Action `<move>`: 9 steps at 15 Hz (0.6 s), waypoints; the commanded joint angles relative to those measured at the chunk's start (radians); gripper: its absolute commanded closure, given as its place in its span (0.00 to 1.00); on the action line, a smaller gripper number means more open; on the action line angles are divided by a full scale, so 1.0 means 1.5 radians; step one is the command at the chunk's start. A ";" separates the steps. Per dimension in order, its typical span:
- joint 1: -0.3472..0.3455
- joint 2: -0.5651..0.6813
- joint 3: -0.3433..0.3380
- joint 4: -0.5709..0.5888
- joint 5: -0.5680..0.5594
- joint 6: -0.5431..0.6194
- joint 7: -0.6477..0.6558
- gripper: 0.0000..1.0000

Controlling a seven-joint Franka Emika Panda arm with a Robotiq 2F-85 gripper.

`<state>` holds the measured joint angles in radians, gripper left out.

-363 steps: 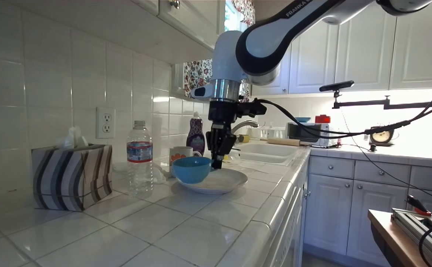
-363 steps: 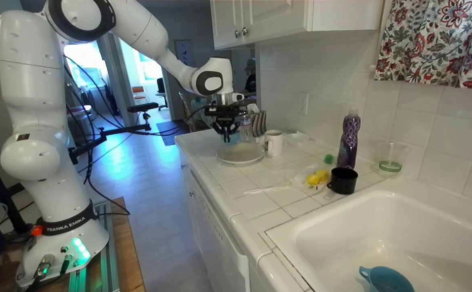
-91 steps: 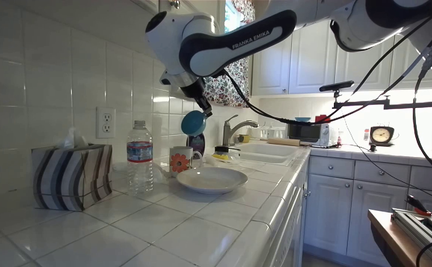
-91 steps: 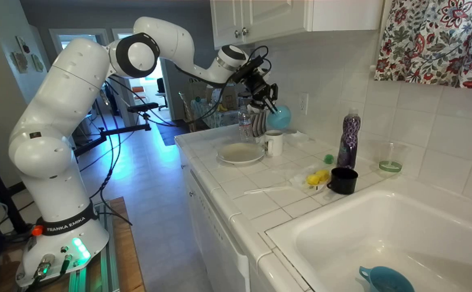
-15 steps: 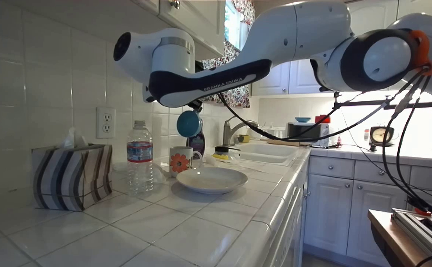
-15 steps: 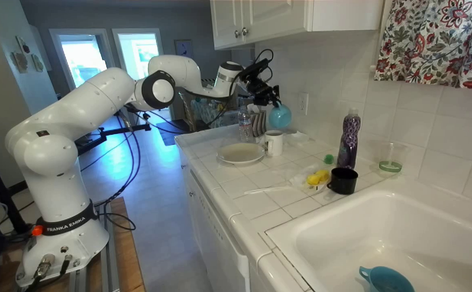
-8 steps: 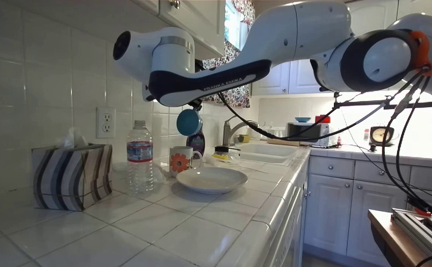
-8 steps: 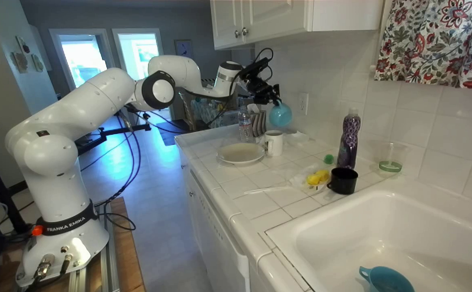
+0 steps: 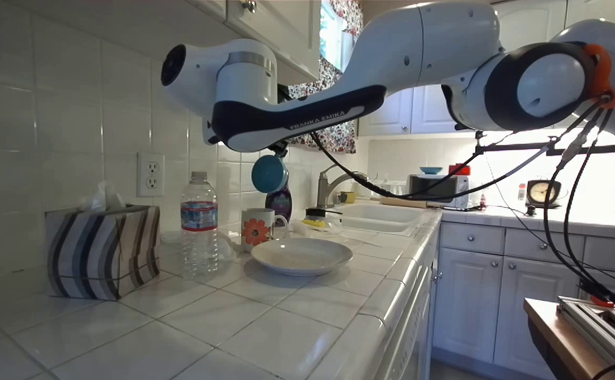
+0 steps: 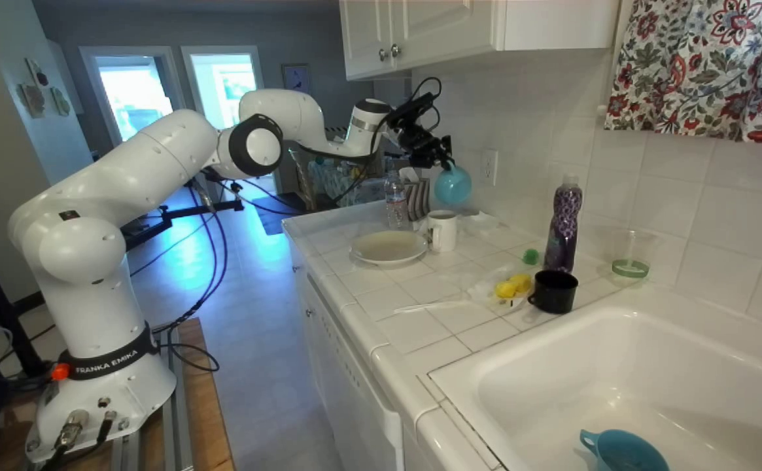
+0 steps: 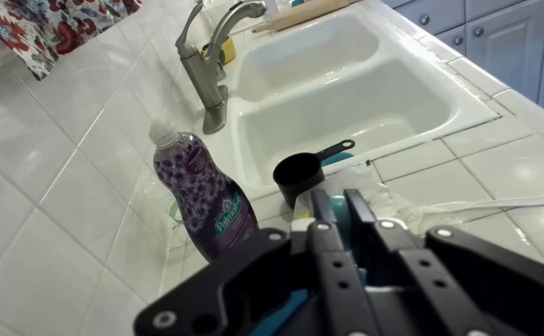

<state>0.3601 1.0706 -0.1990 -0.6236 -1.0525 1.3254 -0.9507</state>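
One long desk of glossy white tile (image 10: pixel 420 333) dominates my views, running along a white-tiled wall (image 10: pixel 518 111). I have my white robot arm with black joint rings (image 10: pixel 125 170) stretched across it, raised, I judge, to hold its load above whatever stands below. Set into the desk is a white double-basin sink (image 11: pixel 337 107). A striped tissue box (image 9: pixel 104 253) sits back toward the wall, probably to be out of the way. A shallow, round white plate (image 9: pixel 302 256) lies flat on the desk. A purple plastic dish-soap bottle (image 11: pixel 206 196) stands upright near the sink, I suppose because it gets used there. My black two-fingered tool (image 11: pixel 339 201) is closed, pinching a thin edge or handle of a small round blue bowl (image 9: pixel 269 173); I can't tell which. That slim part presumably suits the tool better than the wide body. The bowl hangs in the air over the desk near the wall, touching neither plate nor soap bottle. It looks smooth and plain, tipped so its mouth seems to face sideways.
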 commanded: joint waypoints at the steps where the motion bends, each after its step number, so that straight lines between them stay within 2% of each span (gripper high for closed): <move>1: 0.000 0.021 0.000 0.036 -0.028 -0.011 -0.020 0.97; 9: -0.007 0.019 0.023 0.066 0.002 0.001 0.014 0.97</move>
<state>0.3601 1.0713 -0.1831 -0.5894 -1.0539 1.3275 -0.9420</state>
